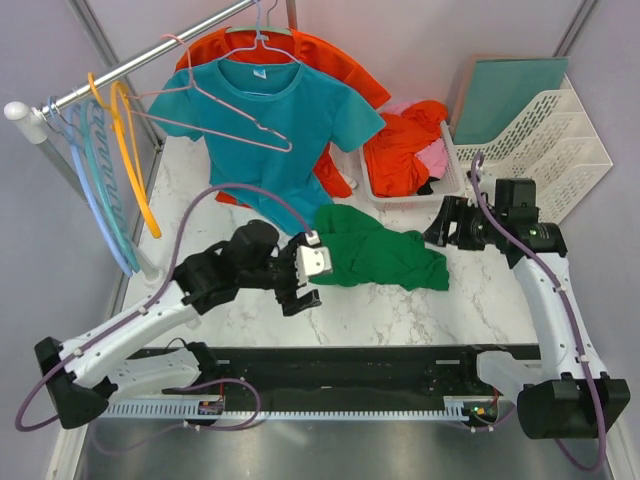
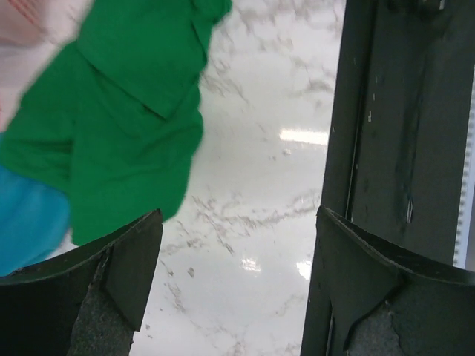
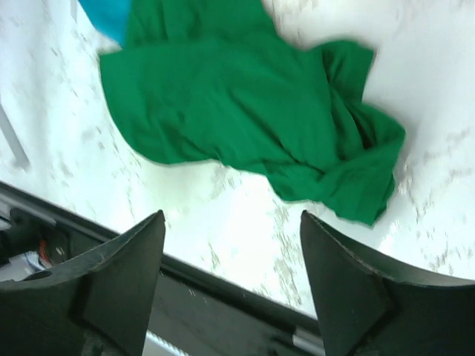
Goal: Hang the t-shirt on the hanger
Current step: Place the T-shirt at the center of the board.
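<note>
Though lying at the centre of the desk [image 1: 400,312], just toward 3 o'clock, badly bunched and folded over itself: t-shirt [image 1: 385,255], free of both hands. Likely to come up as a wad if pinched through two layers, with the collar hidden and no opening to thread. Hanging from the rail [image 1: 150,65] at 11 o'clock, well apart from the cloth: hanger [image 1: 212,129], thin wire, lying across the teal shirt [image 1: 290,115]. Could snag that shirt or swing off the rail when pulled. Left hand [image 1: 298,290] at 9 o'clock of the t-shirt, spread wide, gripping nothing. Right hand [image 1: 440,225] at 3 o'clock of it, likewise wide apart and empty. Risk of both pinching the same fold, or of dragging cloth toward the 6 o'clock edge. White marble-patterned desk, glossy with glare spots, probably slippery under cotton. Pale grey walls all round. Basket [image 1: 455,170] of orange-red clothes and a white rack [image 1: 560,140] at 1 to 2 o'clock, near enough to be clipped on a wide swing.
</note>
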Robot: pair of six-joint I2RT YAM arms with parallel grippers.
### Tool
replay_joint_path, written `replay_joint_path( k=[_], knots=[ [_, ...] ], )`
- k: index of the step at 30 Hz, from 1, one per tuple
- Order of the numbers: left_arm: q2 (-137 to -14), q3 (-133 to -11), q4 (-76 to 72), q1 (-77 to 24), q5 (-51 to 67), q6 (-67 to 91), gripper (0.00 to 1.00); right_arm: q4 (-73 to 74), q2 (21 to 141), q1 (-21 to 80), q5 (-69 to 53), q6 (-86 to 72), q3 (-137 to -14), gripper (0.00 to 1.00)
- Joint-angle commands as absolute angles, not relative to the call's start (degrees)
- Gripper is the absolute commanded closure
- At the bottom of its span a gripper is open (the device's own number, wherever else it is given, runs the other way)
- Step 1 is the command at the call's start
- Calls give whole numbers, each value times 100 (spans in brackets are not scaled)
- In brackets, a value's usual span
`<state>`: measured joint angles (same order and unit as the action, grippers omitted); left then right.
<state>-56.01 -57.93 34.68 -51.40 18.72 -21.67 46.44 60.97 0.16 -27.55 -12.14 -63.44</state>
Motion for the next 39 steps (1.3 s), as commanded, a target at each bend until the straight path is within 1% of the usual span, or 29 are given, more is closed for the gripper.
replay_joint_path(
  k=[1, 5, 6, 9, 16, 20, 23, 24, 25, 26, 27, 29, 31, 32, 35, 38, 39],
  knots=[
    [-6256, -5546, 3859, -5115, 2276, -3304, 10, 4913, 5686, 26, -2479, -555, -6345, 19],
    [-7212, -5546, 3279, -5107, 1908, -3611, 11, 4887, 6134, 35, -2838, -229, -6232, 22],
    [-7372, -5563, 3209, -5106, 1890, -3717, 15, 4913, 6422, 35, -3004, -107, -6179, 25],
    [-7979, -5485, 2708, -5106, 1662, -3964, 17, 4729, 6888, 35, -3006, 95, -5968, 30],
    [-8928, -5677, 2285, -5036, 1372, -4175, 19, 4623, 7672, 35, -2461, 334, -5880, 30],
    [-9377, -5766, 2162, -4764, 1389, -4105, 19, 4448, 8041, 35, -2303, 316, -5792, 30],
    [-9694, -5836, 2153, -4658, 1222, -4148, 28, 4395, 8340, 35, -2171, 325, -5766, 31],
    [-9703, -5845, 2179, -4589, 1230, -4166, 39, 4412, 8376, 35, -2162, 343, -5774, 32],
    [-9694, -5862, 2284, -4553, 1265, -4210, 49, 4412, 8411, 35, -2101, 351, -5792, 32],
    [-9581, -5888, 2424, -4518, 1370, -4280, 61, 4412, 8420, 44, -2074, 369, -5801, 32],
    [-9502, -5915, 2626, -4431, 1432, -4359, 98, 4482, 8411, 35, -2074, 456, -5862, 33],
    [-9021, -5863, 3100, -4299, 1607, -4578, 98, 4622, 8237, 26, -2179, 579, -5932, 33],
    [-8633, -5688, 3644, -4122, 1696, -4919, 98, 4781, 8069, -113, -2197, 729, -5985, 30],
    [-8248, -5600, 3830, -4113, 1722, -5096, 98, 4807, 7955, -123, -2180, 747, -5994, 29],
    [-7640, -5213, 4858, -4305, 2091, -5887, 98, 4913, 7945, -123, -2224, 773, -5985, 29],
    [-7488, -4914, 5545, -4543, 2136, -6432, 98, 4887, 8173, -123, -2311, 852, -5977, 31],
    [-7575, -4957, 5537, -4527, 2118, -6364, 85, 4887, 8226, -123, -2364, 870, -5977, 31]
  ],
)
